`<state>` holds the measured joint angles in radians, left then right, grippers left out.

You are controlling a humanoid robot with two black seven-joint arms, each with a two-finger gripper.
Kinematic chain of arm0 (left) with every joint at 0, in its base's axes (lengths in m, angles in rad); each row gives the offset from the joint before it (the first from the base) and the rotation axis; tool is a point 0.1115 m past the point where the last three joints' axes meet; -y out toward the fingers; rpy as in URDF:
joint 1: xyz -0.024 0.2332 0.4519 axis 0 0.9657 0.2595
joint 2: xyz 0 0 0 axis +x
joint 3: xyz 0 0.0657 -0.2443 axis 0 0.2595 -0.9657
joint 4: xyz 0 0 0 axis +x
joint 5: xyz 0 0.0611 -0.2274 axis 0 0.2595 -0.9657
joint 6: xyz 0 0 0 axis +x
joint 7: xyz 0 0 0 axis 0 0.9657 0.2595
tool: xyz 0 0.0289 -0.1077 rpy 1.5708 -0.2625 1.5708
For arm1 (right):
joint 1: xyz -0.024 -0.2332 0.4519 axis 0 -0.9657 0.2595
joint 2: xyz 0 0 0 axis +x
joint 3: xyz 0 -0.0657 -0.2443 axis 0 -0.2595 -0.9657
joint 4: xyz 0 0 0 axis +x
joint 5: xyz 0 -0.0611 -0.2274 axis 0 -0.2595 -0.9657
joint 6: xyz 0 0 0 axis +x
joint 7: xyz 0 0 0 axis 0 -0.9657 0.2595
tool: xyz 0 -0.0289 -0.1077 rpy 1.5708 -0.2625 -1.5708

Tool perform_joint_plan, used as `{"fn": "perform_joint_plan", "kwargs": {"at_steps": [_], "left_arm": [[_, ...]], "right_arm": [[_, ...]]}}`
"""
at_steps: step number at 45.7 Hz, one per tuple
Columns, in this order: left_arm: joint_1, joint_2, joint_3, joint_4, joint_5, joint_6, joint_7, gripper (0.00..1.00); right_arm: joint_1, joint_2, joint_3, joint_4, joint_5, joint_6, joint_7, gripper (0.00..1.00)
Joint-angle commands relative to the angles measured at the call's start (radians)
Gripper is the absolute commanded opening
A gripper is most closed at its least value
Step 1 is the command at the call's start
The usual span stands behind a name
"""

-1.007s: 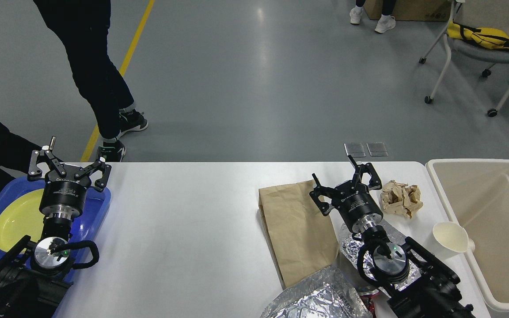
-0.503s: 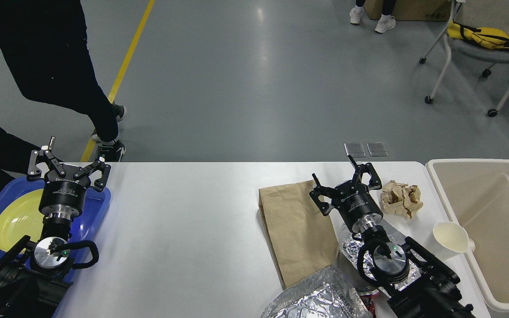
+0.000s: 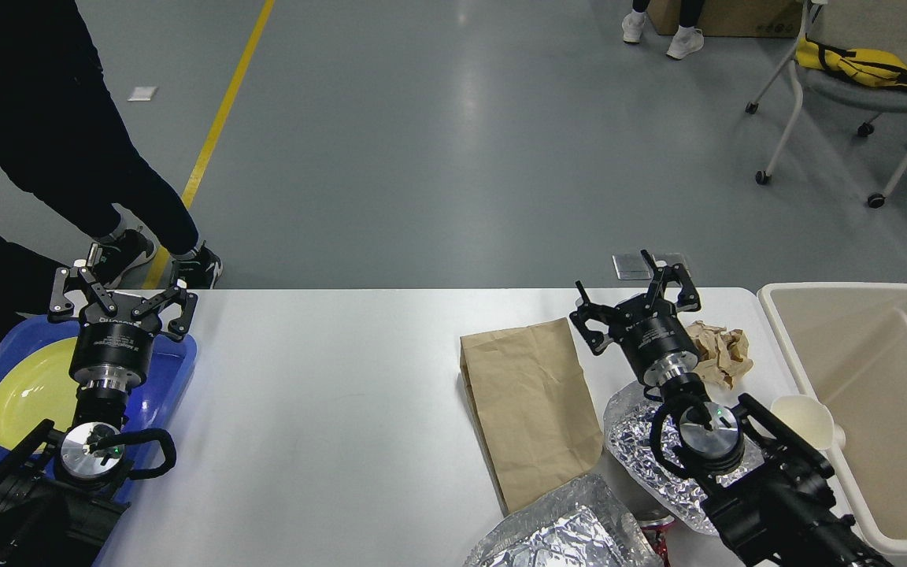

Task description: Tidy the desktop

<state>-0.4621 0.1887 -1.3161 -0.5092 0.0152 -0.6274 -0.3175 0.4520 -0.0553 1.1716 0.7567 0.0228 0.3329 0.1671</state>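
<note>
Right hand (image 3: 633, 303) now shifted farther right, fingers apart, over the white counter (image 3: 327, 394), crumpled brown paper (image 3: 723, 352) just right of it, left hand (image 3: 119, 295) fingers apart above blue tray (image 3: 174, 370)

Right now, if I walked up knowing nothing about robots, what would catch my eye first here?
Probably the two black arms reaching over the white desktop, each ending in an open two-finger claw: the left gripper over a blue tray holding a yellow plate, the right gripper amid litter. That litter crowds the right side: a flat brown paper bag, crumpled brown paper, shiny foil and a paper cup beside a beige bin.
</note>
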Motion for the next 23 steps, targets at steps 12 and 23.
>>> {"fn": "perform_joint_plan", "kwargs": {"at_steps": [12,23], "left_arm": [[-0.001,0.0,0.0,0.0,0.0,0.0,0.001,0.97],[-0.001,0.0,0.0,0.0,0.0,0.0,0.001,0.97]], "right_arm": [[0.135,-0.149,-0.003,-0.073,0.0,0.0,0.0,1.0],[0.125,-0.156,0.0,-0.082,0.0,0.0,0.0,1.0]]}}
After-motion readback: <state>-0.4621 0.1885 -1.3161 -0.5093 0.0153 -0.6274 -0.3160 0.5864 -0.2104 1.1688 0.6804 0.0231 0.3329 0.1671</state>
